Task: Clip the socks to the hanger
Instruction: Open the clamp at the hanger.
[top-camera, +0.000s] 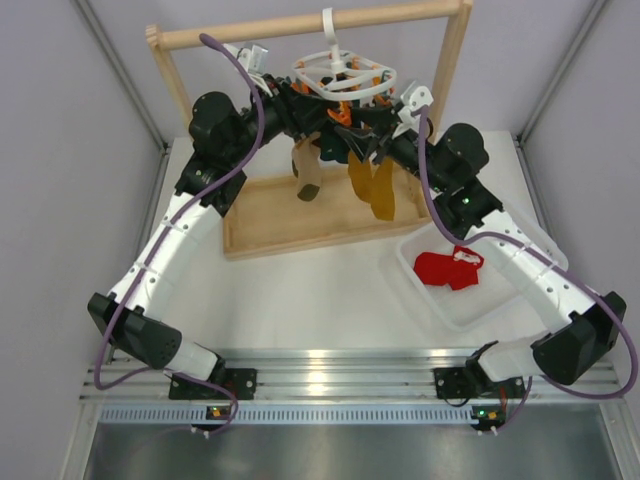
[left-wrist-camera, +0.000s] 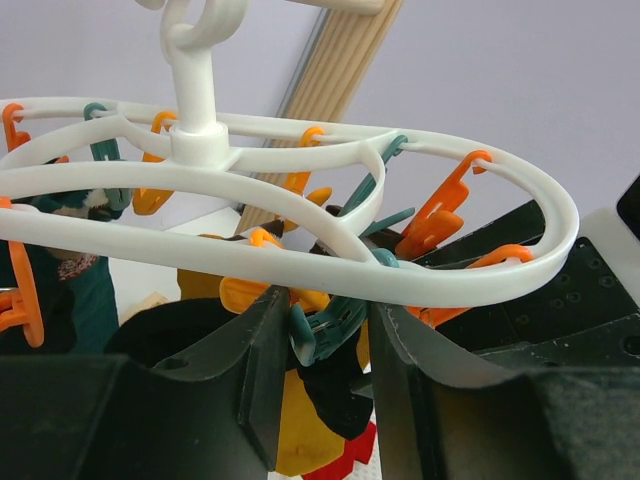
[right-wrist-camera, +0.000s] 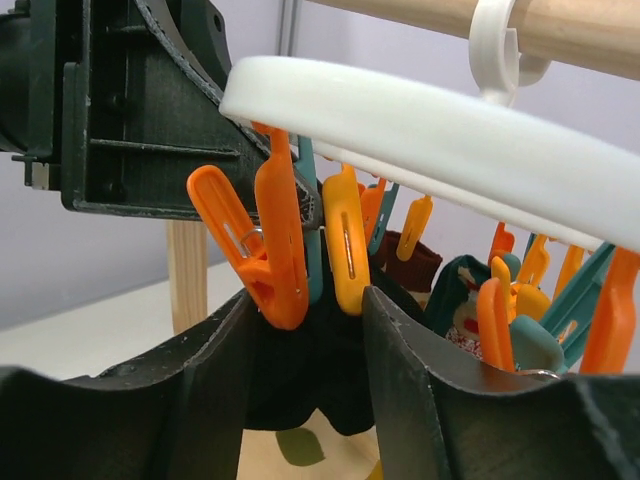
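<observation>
L claw (left-wrist-camera: 328, 312) pinches teal clip (left-wrist-camera: 336, 328); R claw (right-wrist-camera: 310, 300) is around orange clips on hanger (right-wrist-camera: 430, 140) (red sock (top-camera: 445, 269) in bin (top-camera: 408, 276)).

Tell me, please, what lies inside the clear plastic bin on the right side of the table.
Red sock fabric with a white patch lies in the clear bin. The right arm crosses above its far side, so anything there is hidden.

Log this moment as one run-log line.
phase: clipping | left gripper: straddling teal clip on hanger, closure unclear | right gripper: orange clips between jaws, black sock behind them, closure unclear | red socks: in bin
</observation>
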